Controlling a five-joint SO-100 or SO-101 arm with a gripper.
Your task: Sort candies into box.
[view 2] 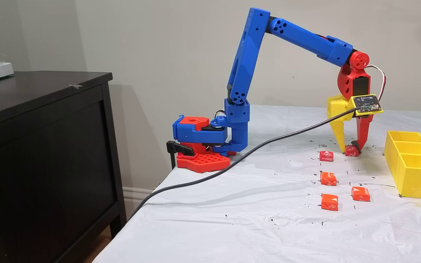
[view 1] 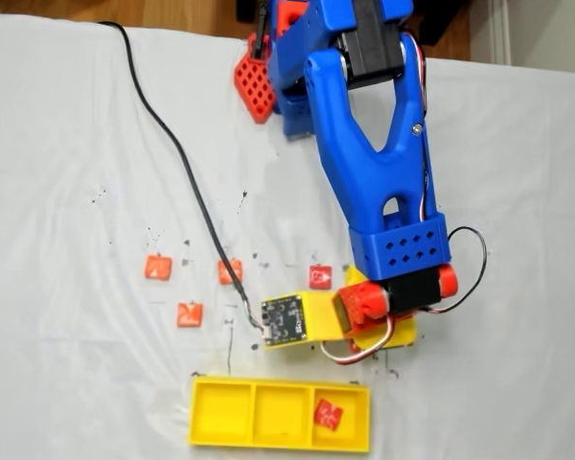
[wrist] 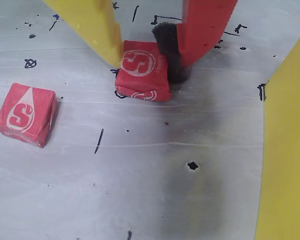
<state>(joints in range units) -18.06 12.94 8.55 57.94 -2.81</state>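
My gripper (wrist: 150, 67) reaches down to the table with its yellow finger (wrist: 97, 27) and red finger (wrist: 205, 25) shut on a red candy (wrist: 140, 75) that rests on the cloth; a fixed view shows the same grip (view 2: 351, 148). A second red candy (wrist: 26, 114) lies just to its left in the wrist view, also seen from above (view 1: 320, 277). Three orange candies (view 1: 157, 266) (view 1: 230, 272) (view 1: 190, 314) lie further left. The yellow box (view 1: 220, 414) holds one red candy (view 1: 328, 415) in its right compartment. The box wall (wrist: 285, 150) is close on the right.
A black cable (view 1: 187, 182) runs across the white cloth to the camera board (view 1: 286, 319) on the wrist. The arm's red and blue base (view 2: 203, 142) is clamped at the table's far edge. A dark cabinet (view 2: 42, 146) stands beside the table.
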